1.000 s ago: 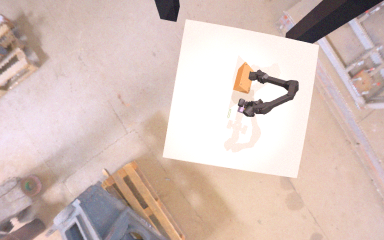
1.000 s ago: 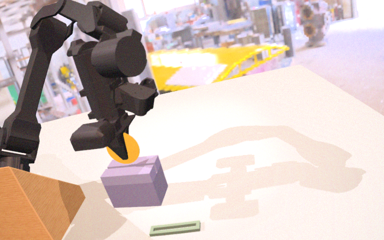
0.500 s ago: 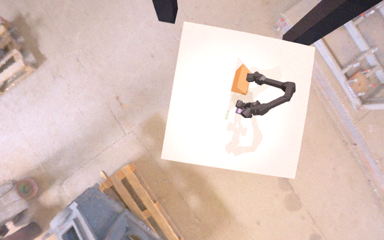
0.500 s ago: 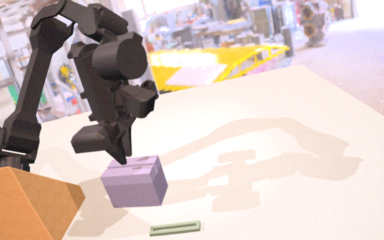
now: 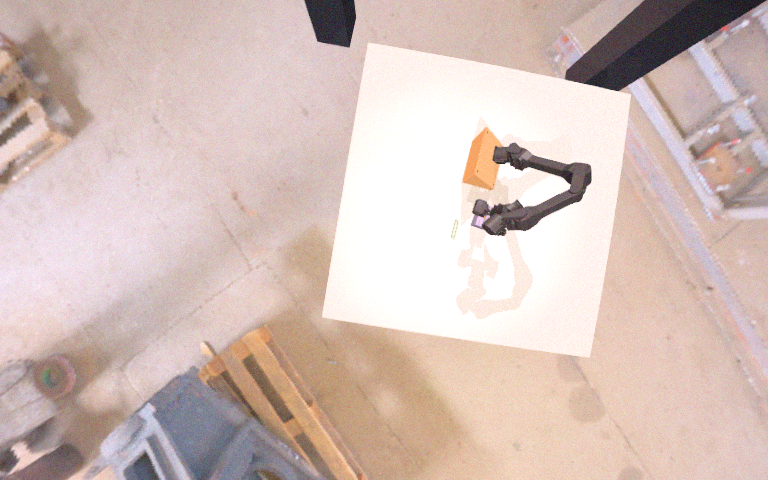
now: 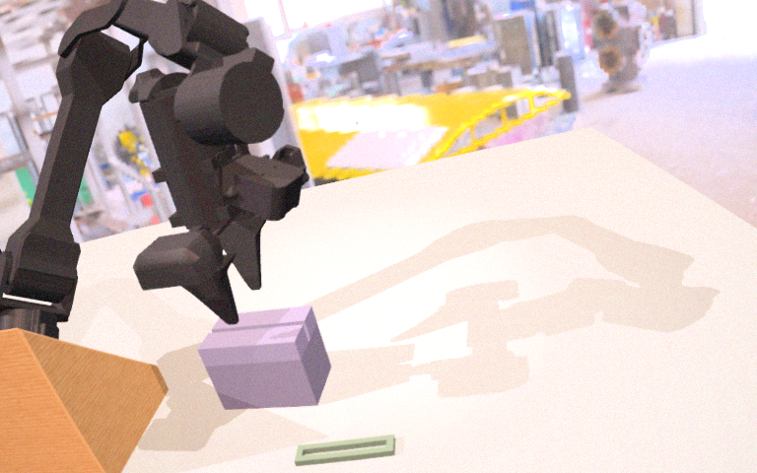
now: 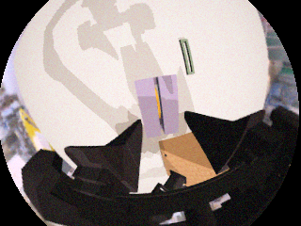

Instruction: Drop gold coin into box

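Note:
My gripper (image 6: 243,304) (image 7: 163,118) is open and empty, its two fingers spread just above the box lid. The closed box (image 6: 267,381) (image 7: 148,120) (image 5: 479,221) looks pale purple and stands upright on the table. In the wrist view the gold coin (image 7: 158,104) shows as a thin yellow strip in the lid's slot, lined up with it. No part of the coin stands above the lid in the exterior view; its exact depth is unclear. The green holder (image 6: 345,452) (image 7: 190,72) lies empty on the table beside the box.
An orange wooden block (image 5: 481,161) (image 6: 33,390) (image 7: 188,160) with sloping sides stands near the box and the arm's base. The arm (image 5: 555,206) reaches over the white table (image 5: 396,254) from the right in the top view, and its shadows fall across the top.

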Tool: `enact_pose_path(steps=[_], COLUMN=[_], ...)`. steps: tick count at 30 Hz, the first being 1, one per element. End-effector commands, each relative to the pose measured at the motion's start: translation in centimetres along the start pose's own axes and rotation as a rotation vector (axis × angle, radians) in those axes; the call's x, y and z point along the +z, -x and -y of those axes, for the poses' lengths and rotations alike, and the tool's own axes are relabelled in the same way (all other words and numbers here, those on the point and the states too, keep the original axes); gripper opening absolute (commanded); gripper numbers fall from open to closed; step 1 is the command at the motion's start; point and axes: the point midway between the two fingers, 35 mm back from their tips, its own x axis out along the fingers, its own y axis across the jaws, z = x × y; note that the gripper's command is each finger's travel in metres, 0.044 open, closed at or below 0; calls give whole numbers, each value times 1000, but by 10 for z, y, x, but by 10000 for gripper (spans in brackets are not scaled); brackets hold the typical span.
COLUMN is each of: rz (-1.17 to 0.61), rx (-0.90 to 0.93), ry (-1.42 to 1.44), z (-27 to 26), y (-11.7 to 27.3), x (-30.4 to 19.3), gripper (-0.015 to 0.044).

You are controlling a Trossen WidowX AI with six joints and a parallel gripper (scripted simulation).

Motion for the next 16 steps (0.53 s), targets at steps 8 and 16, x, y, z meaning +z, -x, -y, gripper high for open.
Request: enact_pose_path(steps=[8, 16], rz=[-1, -1], rx=[2, 2], ry=[0, 0], z=[-1, -1], y=[50, 50], x=[-3, -3], gripper=[440, 440])
